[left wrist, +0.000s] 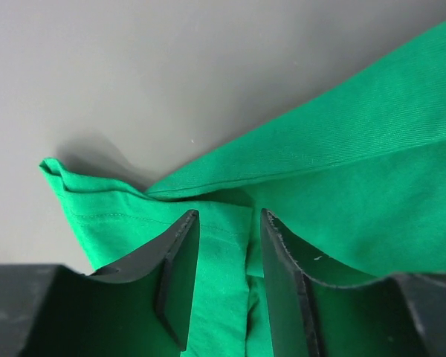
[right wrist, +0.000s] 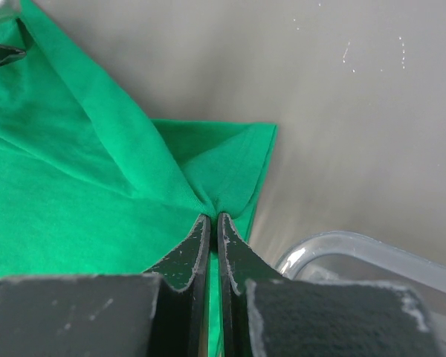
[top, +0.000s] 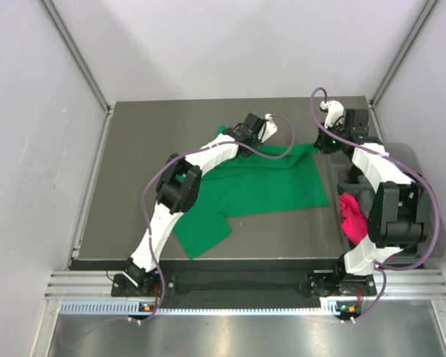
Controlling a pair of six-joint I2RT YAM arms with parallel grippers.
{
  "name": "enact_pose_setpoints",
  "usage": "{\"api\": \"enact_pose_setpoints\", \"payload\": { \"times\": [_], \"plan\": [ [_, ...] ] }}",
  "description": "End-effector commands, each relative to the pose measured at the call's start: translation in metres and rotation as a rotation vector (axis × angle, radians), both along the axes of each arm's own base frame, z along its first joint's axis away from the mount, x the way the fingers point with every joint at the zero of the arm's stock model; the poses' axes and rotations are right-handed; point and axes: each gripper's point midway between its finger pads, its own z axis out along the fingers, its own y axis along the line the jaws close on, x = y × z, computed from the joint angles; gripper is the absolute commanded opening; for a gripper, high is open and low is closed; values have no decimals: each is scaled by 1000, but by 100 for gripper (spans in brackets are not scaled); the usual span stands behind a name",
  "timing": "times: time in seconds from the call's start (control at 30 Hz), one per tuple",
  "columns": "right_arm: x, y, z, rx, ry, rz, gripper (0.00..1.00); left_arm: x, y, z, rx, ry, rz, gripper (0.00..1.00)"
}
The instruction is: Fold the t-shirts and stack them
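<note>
On the left, bare grey table (top: 126, 163) runs up to the green t-shirt (top: 275, 186), which lies spread across the middle of the table, with one flap reaching toward the near edge at lower left. The left arm stretches over the cloth to the shirt's far left corner, where the left gripper (left wrist: 227, 217) sits low over the fabric. Its jaws stand apart, one on either side of a crease in the green cloth; the cloth lies between them and is not pinched. Just past the tips, a hemmed edge is folded back on itself against the table. Further right, the right gripper (right wrist: 214, 217) is at the shirt's far right corner. Its jaws are closed tight on a pinch of the green fabric, and pleats fan out from the tips. Right of that corner comes the rounded rim of a clear bin (right wrist: 357, 249), near the shirt's edge at the right side of the table. In the bin, partly hidden by the right arm, lies a crumpled magenta-pink t-shirt (top: 351, 216)
</note>
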Motion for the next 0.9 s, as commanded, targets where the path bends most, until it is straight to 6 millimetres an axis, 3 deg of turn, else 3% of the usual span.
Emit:
{"api": "enact_pose_setpoints", "payload": {
  "times": [0.0, 0.23, 0.47, 0.6, 0.73, 0.77, 0.83, 0.87],
  "plan": [
    [6, -2, 15, 20, -60, 4, 0, 5, -2, 6, 5, -30, 4, 43],
    [6, -2, 15, 25, -60, 3, 0, 5, 3, -1, 22, -26, 11, 38],
    [4, -4, 13, 27, -57, 1, 0, 9, 4, -3, 19, -33, 23, 24],
    [5, -4, 17, 30, -65, -4, 0, 12, 6, 8, 9, -50, 33, 1],
    [5, -4, 29, 29, -85, -3, 0, 9, 14, 54, -35, -120, 38, 0],
    [5, -4, 36, 26, -99, -3, 0, 0, 24, 83, -44, -156, 34, 0],
    [5, -4, 51, 27, -120, -1, 0, -6, 38, 121, -73, -215, 44, 0],
    [1, -2, 60, 31, -130, 6, 0, -19, 53, 156, -96, -257, 52, 0]
  ]
}}
